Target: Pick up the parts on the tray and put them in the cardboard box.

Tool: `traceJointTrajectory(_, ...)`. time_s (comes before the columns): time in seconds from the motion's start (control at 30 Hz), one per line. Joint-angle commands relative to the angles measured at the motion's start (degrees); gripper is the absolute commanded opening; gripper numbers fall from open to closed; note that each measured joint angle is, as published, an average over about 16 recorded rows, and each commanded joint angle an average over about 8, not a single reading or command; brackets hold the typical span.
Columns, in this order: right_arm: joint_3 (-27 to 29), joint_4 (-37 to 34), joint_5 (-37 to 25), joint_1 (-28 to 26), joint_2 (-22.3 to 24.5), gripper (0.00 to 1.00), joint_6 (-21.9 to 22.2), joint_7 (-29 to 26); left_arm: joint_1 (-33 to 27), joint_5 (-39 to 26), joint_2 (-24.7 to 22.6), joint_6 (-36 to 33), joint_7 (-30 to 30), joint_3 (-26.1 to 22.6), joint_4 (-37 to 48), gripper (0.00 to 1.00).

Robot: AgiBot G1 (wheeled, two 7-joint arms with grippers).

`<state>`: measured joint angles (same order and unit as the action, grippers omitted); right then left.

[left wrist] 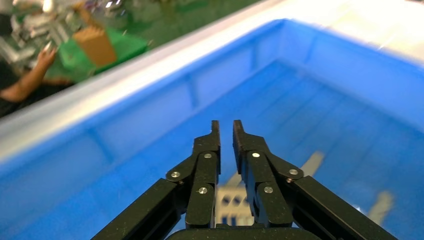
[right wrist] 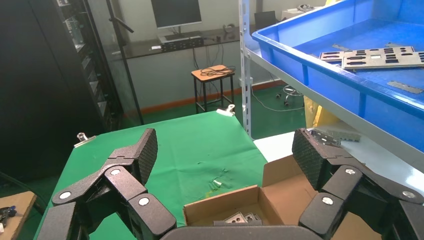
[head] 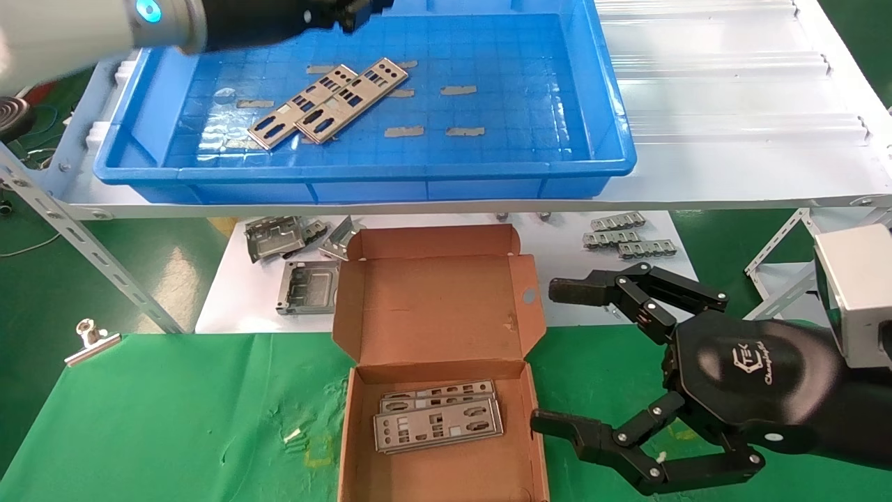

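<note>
Overhead, the left gripper (head: 359,14) hangs at the far rim of the tray (head: 613,132), its arm reaching in from the robot's left; the left wrist view shows its fingers (left wrist: 212,150) drawn nearly together with only a thin slit between the tips, and nothing caught in them. Two parts (head: 327,103) lie on the tray floor, overlapping side by side at a slant, toward the left half of the tray, with several small grey tape strips (head: 458,90) scattered around them. The tray sits on a raised white shelf (head: 732,104). Below and in front of that shelf, the cardboard box (head: 432,300) rests on the green desk (head: 139,418) with its lid folded back, a round hole showing in the right-hand flap. Inside the box a small stack of parts (head: 437,422) lies flat, slightly fanned. The right gripper (head: 550,355) hovers just right of the box, spread wide and holding nothing, one finger near the holed flap and the other beside the box's right wall. Bulkier grey brackets (head: 293,258) rest on a white sheet behind the box, and a metal binder clip (head: 90,340) lies at the desk's left edge.
</note>
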<state>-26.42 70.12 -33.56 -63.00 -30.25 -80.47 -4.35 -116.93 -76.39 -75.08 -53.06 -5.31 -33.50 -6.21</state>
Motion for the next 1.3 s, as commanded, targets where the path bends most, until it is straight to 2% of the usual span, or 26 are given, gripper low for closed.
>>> traceJointTrajectory(0.03, 0.0, 0.0, 0.0, 0.0, 0.0, 1.00, 0.0, 0.0, -0.7, 0.8, 0.6, -2.0, 0.8, 0.5, -0.4, 0.07)
traceJointTrajectory(0.27, 0.0, 0.0, 0.0, 0.0, 0.0, 1.00, 0.0, 0.0, -0.6, -0.4, 1.4, -4.0, 3.8, -0.4, 0.2, 0.94)
traceJointTrajectory(0.3, 0.0, 0.0, 0.0, 0.0, 0.0, 1.00, 0.0, 0.0, -0.5, -0.7, 1.4, -4.2, 4.2, -0.6, 0.3, 1.00)
traceJointTrajectory(0.67, 0.0, 0.0, 0.0, 0.0, 0.0, 1.00, 0.0, 0.0, 0.0, -2.1, 1.2, -7.6, 4.8, -1.7, 2.2, 1.00)
traceJointTrajectory(1.3, 0.0, 0.0, 0.0, 0.0, 0.0, 1.00, 0.0, 0.0, 0.5, -2.7, 0.4, -5.2, 4.9, -2.1, 3.9, 1.00)
